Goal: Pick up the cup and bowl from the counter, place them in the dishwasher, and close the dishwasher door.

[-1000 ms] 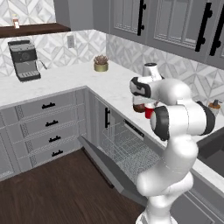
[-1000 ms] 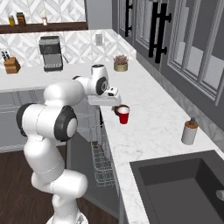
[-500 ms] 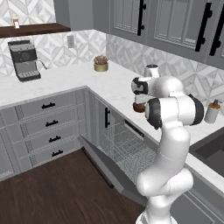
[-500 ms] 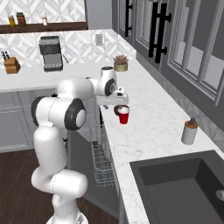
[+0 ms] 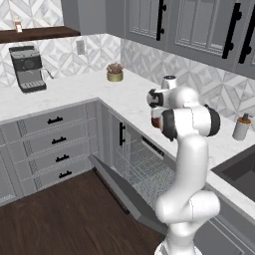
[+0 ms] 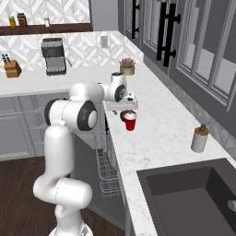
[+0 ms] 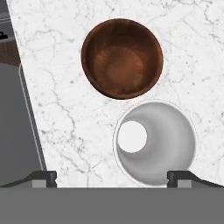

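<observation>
Over the counter (image 6: 156, 133), beside the open dishwasher (image 5: 137, 167), I am holding my arm folded, elbow bent high, forearm reaching across the worktop and hand pointing straight down. My claw (image 7: 112, 177) is hanging spread wide, its two dark tips standing far apart at either side, gripping nothing. Looking down from my hand, I am seeing the cup (image 7: 154, 142) directly below, its white inside facing up at me, sitting between my tips but nearer the right one. The bowl (image 7: 122, 58) is sitting upright just beyond the cup, their rims almost touching; I cannot tell whether they meet. From the right base view, the cup (image 6: 130, 121) is standing upright on the marble near the counter's front edge, just under my hand, with the bowl partly hidden behind it. The dishwasher door (image 5: 122, 194) is lying swung down, the wire rack (image 5: 141, 170) showing inside.
</observation>
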You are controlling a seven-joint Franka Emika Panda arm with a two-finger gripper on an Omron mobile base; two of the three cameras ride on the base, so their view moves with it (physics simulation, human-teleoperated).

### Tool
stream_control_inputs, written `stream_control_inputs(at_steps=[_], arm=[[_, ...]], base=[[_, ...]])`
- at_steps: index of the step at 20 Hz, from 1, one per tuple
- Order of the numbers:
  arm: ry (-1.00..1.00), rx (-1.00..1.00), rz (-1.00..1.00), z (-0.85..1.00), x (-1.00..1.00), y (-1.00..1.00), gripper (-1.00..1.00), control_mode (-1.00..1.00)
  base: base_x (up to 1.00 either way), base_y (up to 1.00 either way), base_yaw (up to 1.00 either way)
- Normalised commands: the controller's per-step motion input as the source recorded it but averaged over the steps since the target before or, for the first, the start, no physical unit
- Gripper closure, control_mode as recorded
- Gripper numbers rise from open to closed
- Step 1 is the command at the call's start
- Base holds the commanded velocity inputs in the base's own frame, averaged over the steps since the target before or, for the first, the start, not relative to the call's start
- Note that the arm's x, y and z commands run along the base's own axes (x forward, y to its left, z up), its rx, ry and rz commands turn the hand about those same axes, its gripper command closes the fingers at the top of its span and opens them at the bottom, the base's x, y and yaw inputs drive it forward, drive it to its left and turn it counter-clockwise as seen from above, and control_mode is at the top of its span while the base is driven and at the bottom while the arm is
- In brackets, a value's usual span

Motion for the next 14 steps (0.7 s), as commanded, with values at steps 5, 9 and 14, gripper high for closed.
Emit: stream_control_inputs(at_steps=[5, 9, 14], arm=[[0.00, 0.00, 0.06, -0.30, 0.46, -0.01, -1.00, -1.00], [0.04, 0.00, 0.04, -0.27, 0.42, -0.06, -1.00, -1.00], [0.07, 0.00, 0.03, -0.26, 0.27, -0.09, -1.00, -1.00]], base=[[0.00, 0.00, 0.00], [0.00, 0.00, 0.00], [0.00, 0.00, 0.00]])
